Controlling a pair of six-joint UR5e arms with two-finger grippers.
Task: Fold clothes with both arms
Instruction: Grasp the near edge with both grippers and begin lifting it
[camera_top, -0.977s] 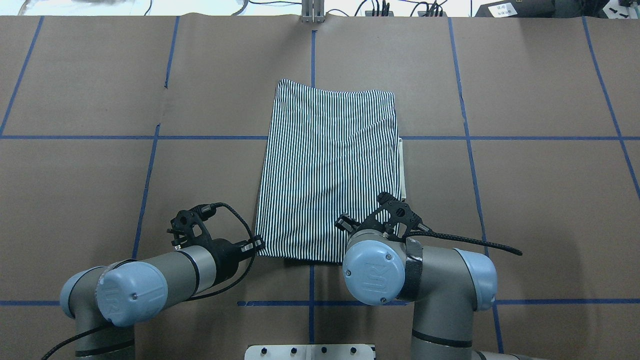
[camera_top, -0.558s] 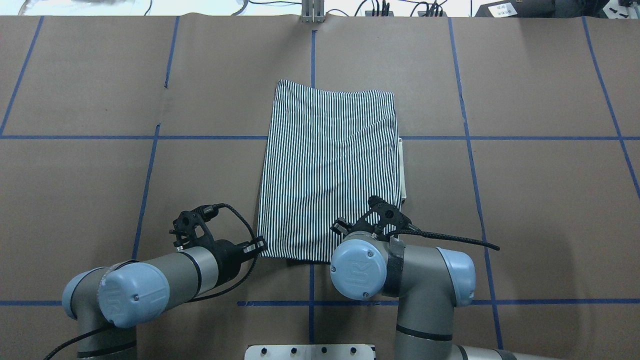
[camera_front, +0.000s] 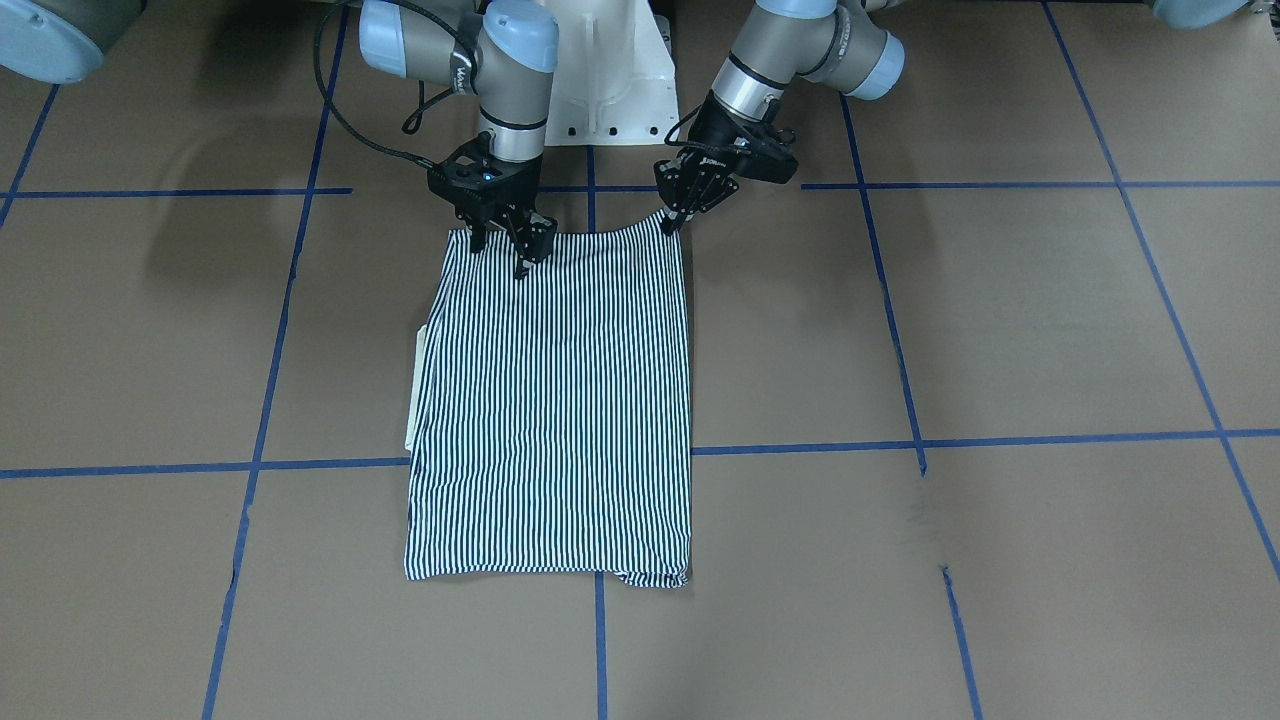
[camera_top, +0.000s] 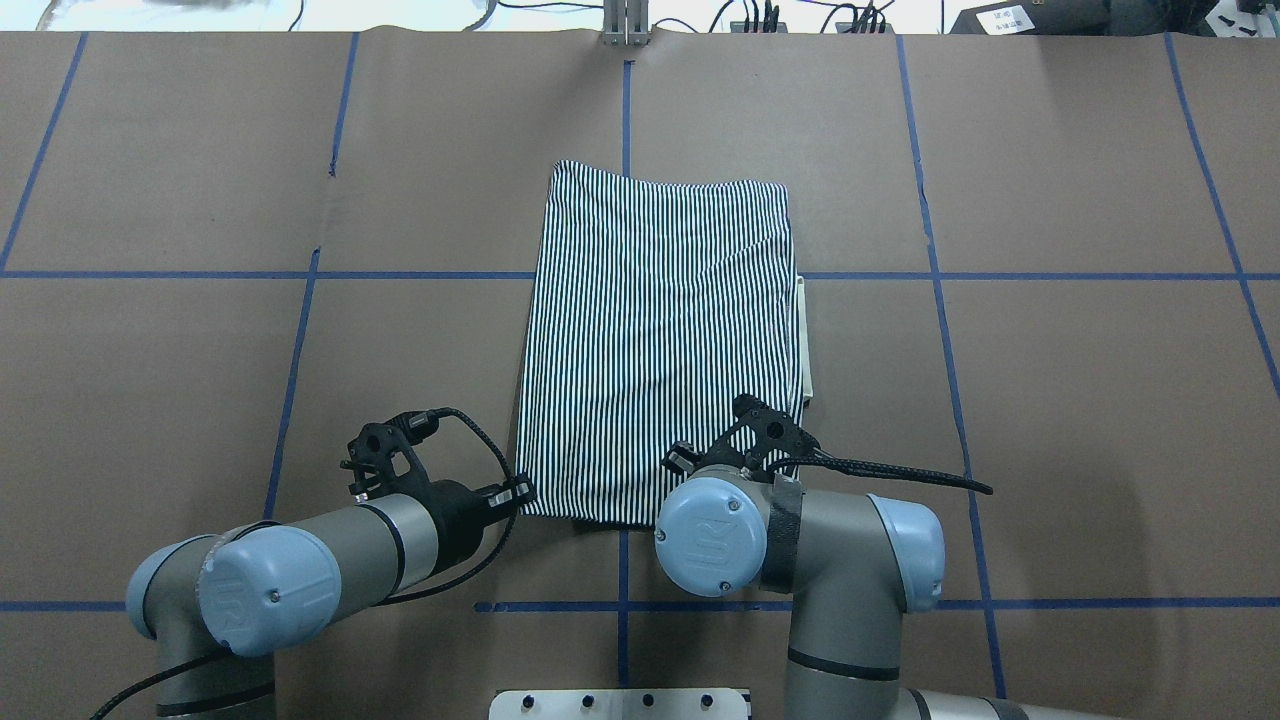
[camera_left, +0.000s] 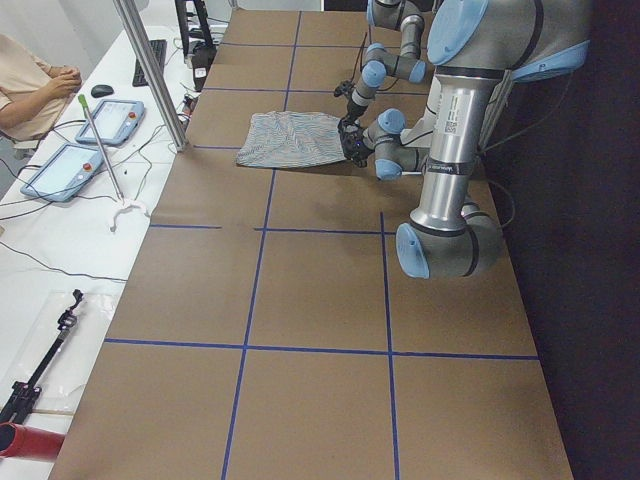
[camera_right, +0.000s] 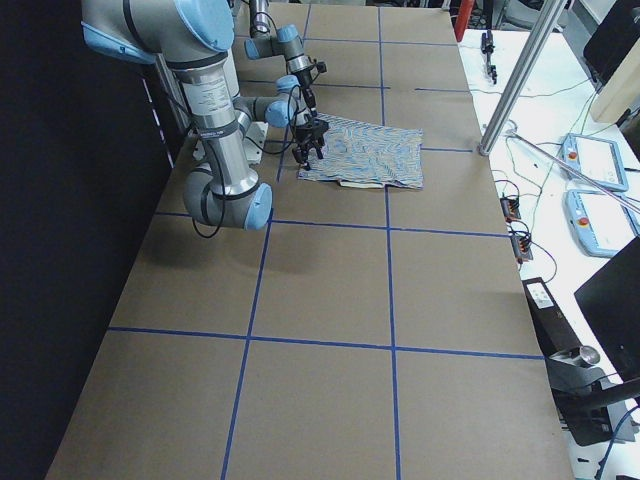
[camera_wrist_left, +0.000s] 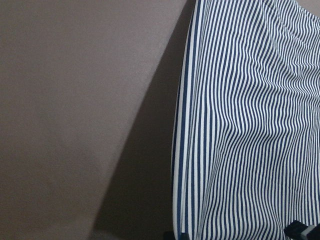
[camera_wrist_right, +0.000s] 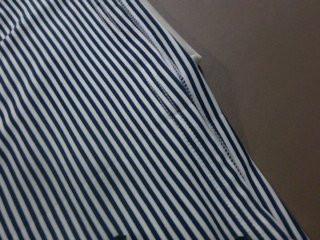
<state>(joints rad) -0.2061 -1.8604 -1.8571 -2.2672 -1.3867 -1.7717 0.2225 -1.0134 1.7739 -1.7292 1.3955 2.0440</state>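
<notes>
The striped polo shirt (camera_front: 550, 400) lies folded into a flat rectangle mid-table, also in the overhead view (camera_top: 660, 330). A strip of cream collar (camera_top: 805, 340) peeks out along its right side. My left gripper (camera_front: 670, 220) is down at the shirt's near left corner (camera_top: 518, 490). Its wrist view shows the shirt edge (camera_wrist_left: 185, 150) running between closed fingertips, so it is pinching the cloth. My right gripper (camera_front: 500, 250) is over the shirt's near edge toward the right corner, with its fingers spread open on the cloth (camera_wrist_right: 100, 125). In the overhead view my wrist hides those fingers.
Brown paper with blue tape lines (camera_top: 620, 100) covers the table. The white pedestal base (camera_front: 610, 80) stands in front of the shirt's near edge. A metal post (camera_left: 150, 70) and a seated operator (camera_left: 30, 90) with tablets are beyond the far side.
My right arm has lowered slightly toward the shirt's near edge. My left gripper has edged a little right onto the corner. The shirt has not moved.
</notes>
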